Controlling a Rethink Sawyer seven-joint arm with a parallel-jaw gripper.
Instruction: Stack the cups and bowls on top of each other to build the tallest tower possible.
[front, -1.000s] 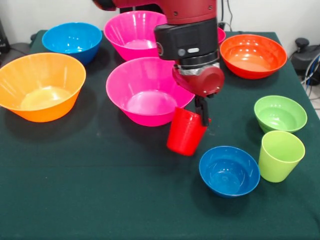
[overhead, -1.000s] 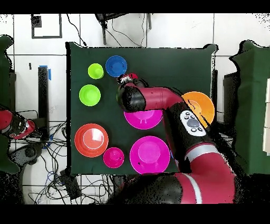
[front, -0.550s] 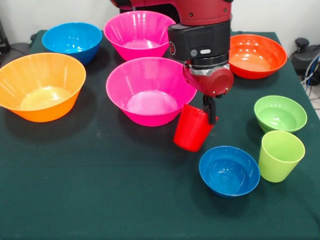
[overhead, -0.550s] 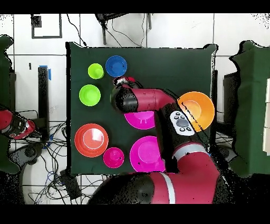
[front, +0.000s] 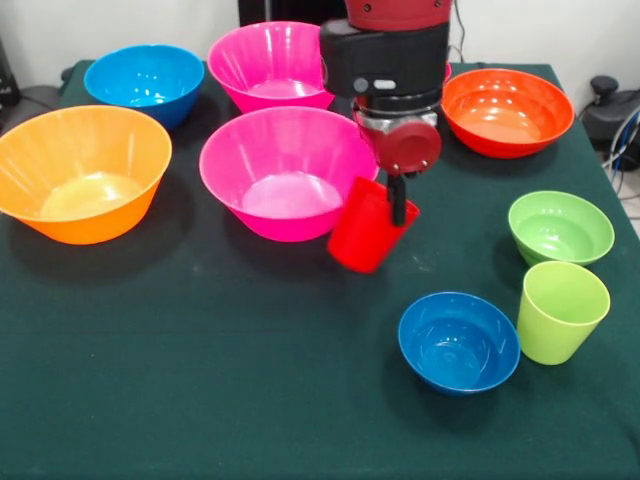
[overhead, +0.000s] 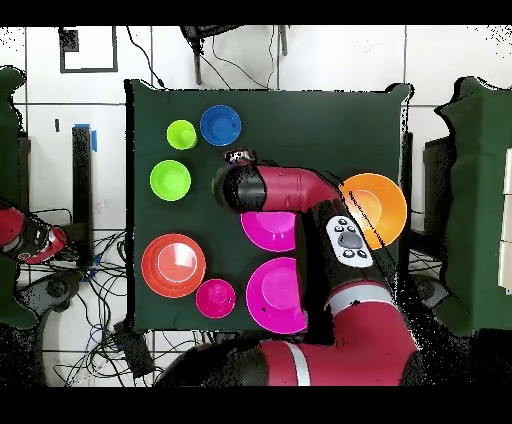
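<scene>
**Red cup held tilted, right by the near pink bowl**

Gripper (front: 398, 208) is pinched on the rim of the red cup (front: 365, 228); cup hangs tilted, mouth up toward the gripper, base down-left, clear of the green table (front: 200, 380). Its upper edge sits just beside, maybe touching, the near pink bowl (front: 285, 170). Can't tell contact for sure.

Rest, front view:
- 2nd pink bowl (front: 268, 62) behind the first
- mid blue bowl (front: 145, 80) far left; yellow-orange bowl (front: 80, 170) in front of it
- red-orange bowl (front: 505, 108) far right
- small green bowl (front: 560, 228), w/ lime-green cup (front: 560, 310) upright just in front
- small blue bowl (front: 458, 342) left of that cup

Overhead: arm (overhead: 300, 190) covers the cup.
</scene>
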